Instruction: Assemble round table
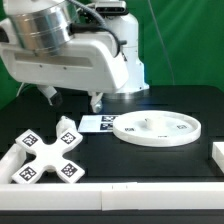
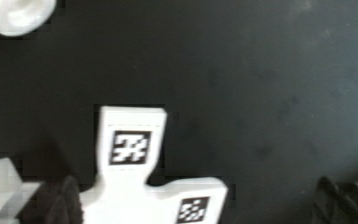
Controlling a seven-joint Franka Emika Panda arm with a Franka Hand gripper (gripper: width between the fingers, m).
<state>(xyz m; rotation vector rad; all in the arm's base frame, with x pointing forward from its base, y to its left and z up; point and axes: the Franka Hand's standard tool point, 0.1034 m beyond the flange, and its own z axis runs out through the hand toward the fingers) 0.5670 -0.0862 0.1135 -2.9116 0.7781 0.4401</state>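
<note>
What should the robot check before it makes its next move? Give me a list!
1. Gripper open and empty: ok. Its jaws stand wide apart and hold nothing.
2. Cross base in sight: ok. It lies tilted on the table.
3. Gripper down at the cross base: not ok. It hangs above it.
4. Cross base arm centred in the gripper: not ok. In the wrist view it sits nearer one side.
5. Round disc out of the way: ok. It lies flat, apart from the cross base.
6. Post found: cannot tell. The small white piece beside the cross base is too blurry.
</note>
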